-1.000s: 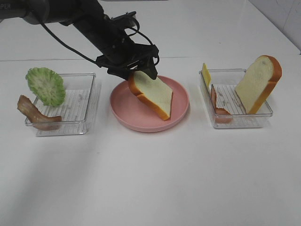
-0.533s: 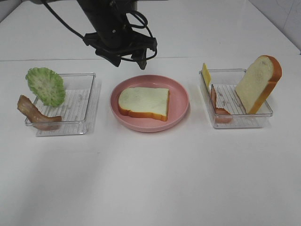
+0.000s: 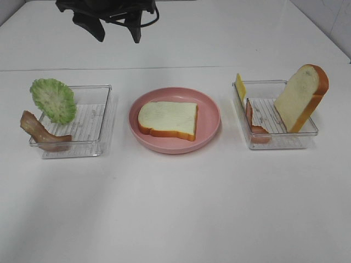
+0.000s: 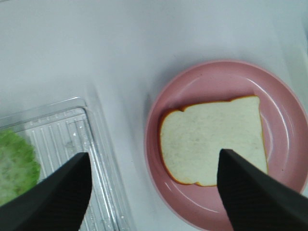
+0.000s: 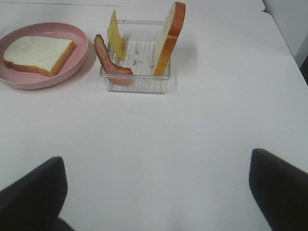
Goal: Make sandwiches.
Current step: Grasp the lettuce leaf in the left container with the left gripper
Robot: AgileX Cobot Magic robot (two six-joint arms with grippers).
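Observation:
One bread slice (image 3: 167, 119) lies flat on the pink plate (image 3: 211, 118); it also shows in the left wrist view (image 4: 211, 144). My left gripper (image 3: 117, 30) is open and empty, high above the table behind the plate. A second bread slice (image 3: 300, 97) leans upright in the right tray (image 3: 274, 139) with a cheese square (image 3: 240, 86) and a bacon strip (image 3: 253, 123). Lettuce (image 3: 53, 100) and another bacon strip (image 3: 39, 131) lean on the left tray (image 3: 93, 123). My right gripper (image 5: 156, 202) is open and empty, well short of the right tray (image 5: 137, 84).
The white table's far edge runs behind the trays. Bare white table lies in front of the plate and trays. A wall corner shows at the far right (image 3: 334, 22).
My left gripper let go of the bread slice, which now lies flat on the plate. The gripper then rose and moved back and to the left.

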